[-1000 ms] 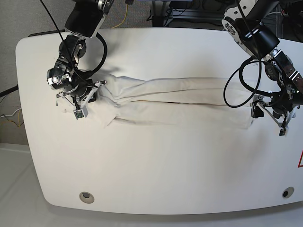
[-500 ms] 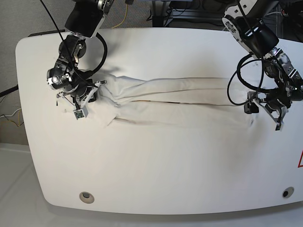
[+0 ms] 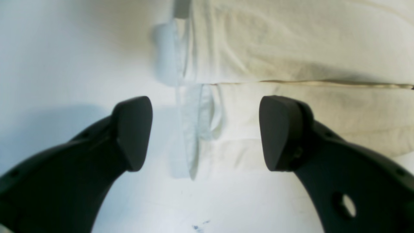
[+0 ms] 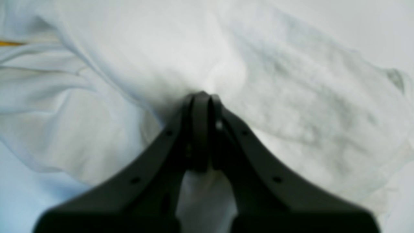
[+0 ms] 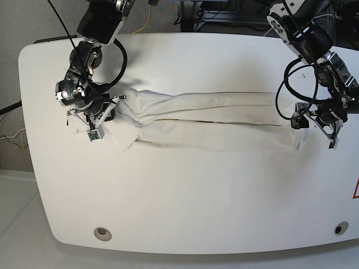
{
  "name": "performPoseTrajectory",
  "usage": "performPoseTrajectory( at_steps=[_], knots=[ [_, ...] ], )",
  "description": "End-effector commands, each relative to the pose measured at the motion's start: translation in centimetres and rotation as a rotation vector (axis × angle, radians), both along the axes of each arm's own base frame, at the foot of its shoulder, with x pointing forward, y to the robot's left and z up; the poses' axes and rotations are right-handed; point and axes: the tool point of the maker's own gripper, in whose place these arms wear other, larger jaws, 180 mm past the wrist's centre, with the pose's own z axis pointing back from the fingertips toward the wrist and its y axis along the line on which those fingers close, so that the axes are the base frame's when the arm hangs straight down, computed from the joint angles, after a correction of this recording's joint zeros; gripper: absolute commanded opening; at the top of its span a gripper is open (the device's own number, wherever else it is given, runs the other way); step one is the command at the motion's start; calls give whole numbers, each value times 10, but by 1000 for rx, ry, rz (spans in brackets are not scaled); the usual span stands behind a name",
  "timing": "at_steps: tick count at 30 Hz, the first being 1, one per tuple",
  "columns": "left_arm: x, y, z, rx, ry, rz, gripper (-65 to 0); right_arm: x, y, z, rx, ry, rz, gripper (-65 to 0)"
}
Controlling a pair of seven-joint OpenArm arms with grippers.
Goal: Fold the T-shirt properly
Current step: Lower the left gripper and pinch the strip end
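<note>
Ana: Base view first. What has changed?

Ben: The left tool (image 5: 316,133) has shifted slightly toward the far side of the white tabletop (image 5: 185,196) over the last half second, after coming inward before that. It is now by one end of the T-shirt (image 5: 213,134). The shirt lies in a long, narrow band between the two arms and looks unmoved. The right tool (image 5: 102,124) has stayed at the other, rumpled end.

Ana: The left wrist view?

Ben: The tool is wide open. Its fingers stand on either side of the shirt's layered end, with nothing gripped. That suggests it is being lined up for a pinch.

Ana: And the right wrist view?

Ben: The tool is closed, its tips pressed into creased white cloth. I cannot tell whether any is pinched between them.

Ana: So what does this mean for the folding?

Ben: Probably partway done. The layers look uneven, so a careless grab could catch only the top one.
</note>
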Motion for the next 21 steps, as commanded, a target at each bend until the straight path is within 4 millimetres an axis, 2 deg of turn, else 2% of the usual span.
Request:
performPoseTrajectory(
  at_steps=[1, 8, 21],
  knots=[
    [9, 12, 18, 31, -50, 3, -171, -39, -3, -26, -59, 188, 30, -650],
    [8, 20, 21, 51, -49, 7, -171, -37, -3, -25, -59, 185, 30, -650],
    [5, 17, 15, 38, -51, 8, -171, -36, -3, -24, -59, 182, 30, -650]
  ],
)
